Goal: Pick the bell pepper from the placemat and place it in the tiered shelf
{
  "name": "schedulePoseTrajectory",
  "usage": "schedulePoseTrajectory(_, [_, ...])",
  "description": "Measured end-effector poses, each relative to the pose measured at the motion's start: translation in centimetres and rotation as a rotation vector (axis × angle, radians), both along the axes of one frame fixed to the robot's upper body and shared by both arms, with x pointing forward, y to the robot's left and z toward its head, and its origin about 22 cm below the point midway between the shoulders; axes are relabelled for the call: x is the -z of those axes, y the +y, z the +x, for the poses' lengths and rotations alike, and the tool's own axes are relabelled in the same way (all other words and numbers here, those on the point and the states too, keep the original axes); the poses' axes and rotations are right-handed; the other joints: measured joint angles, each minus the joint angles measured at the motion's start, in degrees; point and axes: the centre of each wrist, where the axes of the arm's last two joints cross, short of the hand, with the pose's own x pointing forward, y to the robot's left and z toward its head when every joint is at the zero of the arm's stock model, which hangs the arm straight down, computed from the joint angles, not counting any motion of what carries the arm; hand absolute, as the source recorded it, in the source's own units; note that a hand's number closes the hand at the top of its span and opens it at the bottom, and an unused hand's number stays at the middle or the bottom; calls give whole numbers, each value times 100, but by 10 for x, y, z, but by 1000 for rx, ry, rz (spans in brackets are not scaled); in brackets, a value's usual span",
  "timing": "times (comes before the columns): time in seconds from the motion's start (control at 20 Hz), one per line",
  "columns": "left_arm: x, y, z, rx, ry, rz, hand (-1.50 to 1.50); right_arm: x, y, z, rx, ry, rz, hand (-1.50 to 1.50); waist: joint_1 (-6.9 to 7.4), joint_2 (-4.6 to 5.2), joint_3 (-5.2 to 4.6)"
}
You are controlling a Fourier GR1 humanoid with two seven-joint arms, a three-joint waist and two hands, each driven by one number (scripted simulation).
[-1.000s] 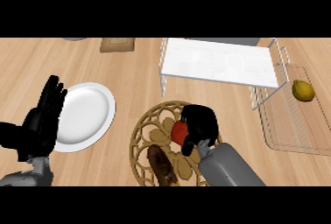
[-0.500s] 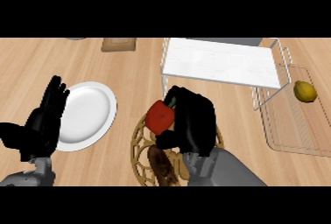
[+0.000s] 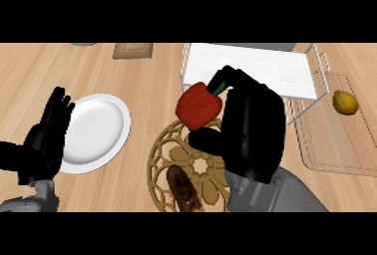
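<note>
Red bell pepper (image 3: 198, 106), white plate (image 3: 94, 132) — tan, perhaps floral-patterned placemat (image 3: 163, 152).

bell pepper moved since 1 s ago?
Yes. The bell pepper, held in the right hand, has risen off the placemat toward the tiered shelf.

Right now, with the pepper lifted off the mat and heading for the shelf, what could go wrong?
1. The right hand holds the bell pepper at its side, mostly exposed beyond the fingers; it might slip during the carry.
2. The tiered shelf has thin wire posts on its near edge; the pepper or fingers could clip them on the way in.
3. A brown item lies on the placemat to the left of the right forearm; a low swing may nudge it.
</note>
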Motion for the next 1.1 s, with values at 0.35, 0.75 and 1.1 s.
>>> schedulePoseTrajectory(0.35, [-2, -6, 1, 6, -8, -4, 0, -12, -23, 20, 107, -14, 3, 150, 36, 33, 5])
schedulePoseTrajectory(0.75, [-9, -5, 1, 14, -7, 0, 0, 10, -53, 67, 206, 5, 29, 150, 81, 60, 9])
schedulePoseTrajectory(1.1, [-4, -7, 2, 22, -5, -9, 0, 32, -65, 102, 253, -28, 66, 150, 91, 64, 9])
